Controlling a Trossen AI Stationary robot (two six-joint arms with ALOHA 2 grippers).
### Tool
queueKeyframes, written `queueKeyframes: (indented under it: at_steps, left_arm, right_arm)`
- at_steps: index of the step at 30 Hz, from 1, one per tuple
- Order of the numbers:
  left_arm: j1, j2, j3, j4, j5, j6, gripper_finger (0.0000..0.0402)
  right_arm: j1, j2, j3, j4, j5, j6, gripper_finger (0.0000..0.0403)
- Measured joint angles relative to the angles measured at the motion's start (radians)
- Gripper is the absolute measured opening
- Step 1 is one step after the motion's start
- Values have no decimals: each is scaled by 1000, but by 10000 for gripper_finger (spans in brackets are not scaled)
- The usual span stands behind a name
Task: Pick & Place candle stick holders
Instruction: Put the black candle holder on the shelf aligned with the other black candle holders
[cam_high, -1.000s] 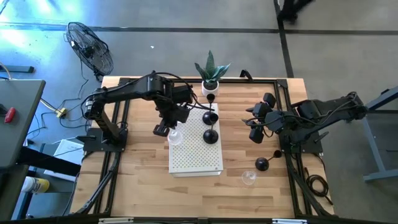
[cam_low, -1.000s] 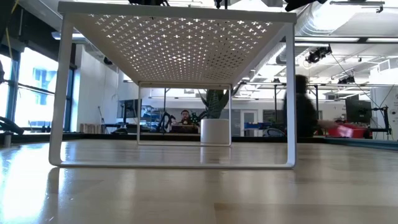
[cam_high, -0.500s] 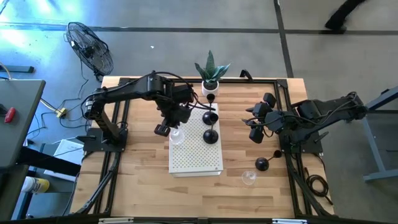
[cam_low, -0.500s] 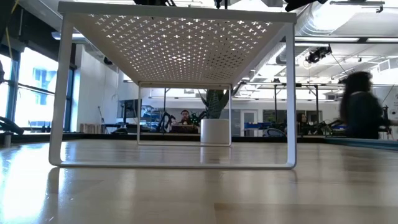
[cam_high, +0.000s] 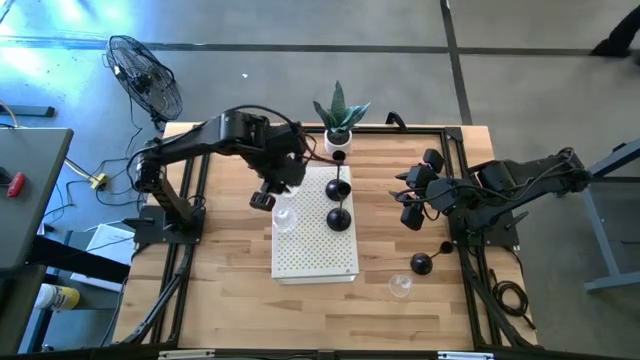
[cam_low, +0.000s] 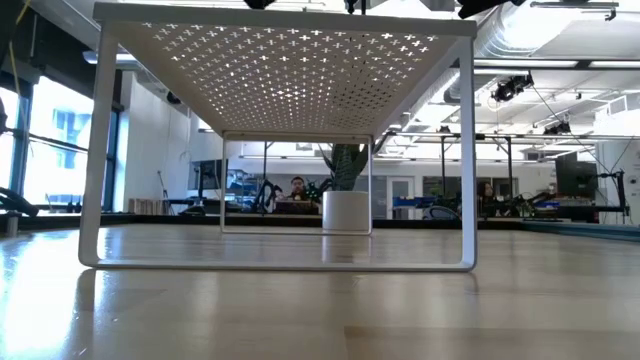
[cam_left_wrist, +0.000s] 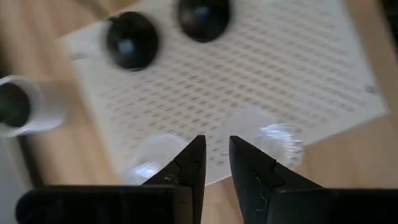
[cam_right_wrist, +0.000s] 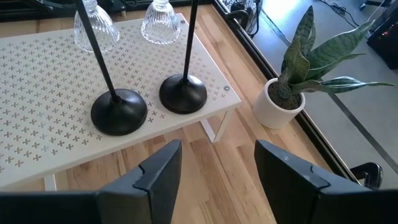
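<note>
Left gripper (cam_high: 262, 200) hovers at the left edge of the white perforated metal shelf (cam_high: 316, 250), fingers narrowly apart, holding nothing. 2 clear glass cup holders (cam_left_wrist: 278, 138) sit on the shelf just beside its tips. 2 black dome-base stem holders (cam_right_wrist: 118, 111) stand upright farther in. Right gripper (cam_high: 410, 220) waits half open, nearer the black holder (cam_high: 422, 263) and glass cup (cam_high: 400, 286) on the table.

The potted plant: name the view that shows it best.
Right wrist view: the potted plant shows whole, pot and leaves, beside the white rack. High view shows it small from above; low view half hides it behind the rack's frame; left wrist view shows only a blurred pot.
</note>
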Motion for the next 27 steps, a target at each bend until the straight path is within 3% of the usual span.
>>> queueKeyframes:
  at_steps: [4,9,20,27]
  left_arm:
    - [0,0,74,-41,-120,-55,67]
    - [0,-2,153,-49,-143,-147,67]
    - [0,-24,241,-48,133,-323,67]
    - [-30,-26,241,-48,209,-359,67]
  right_arm:
    - [0,0,0,0,0,0,195]
    - [0,0,0,0,-4,0,195]
    - [0,0,0,-1,-38,5,195]
    - [0,0,0,3,-154,28,195]
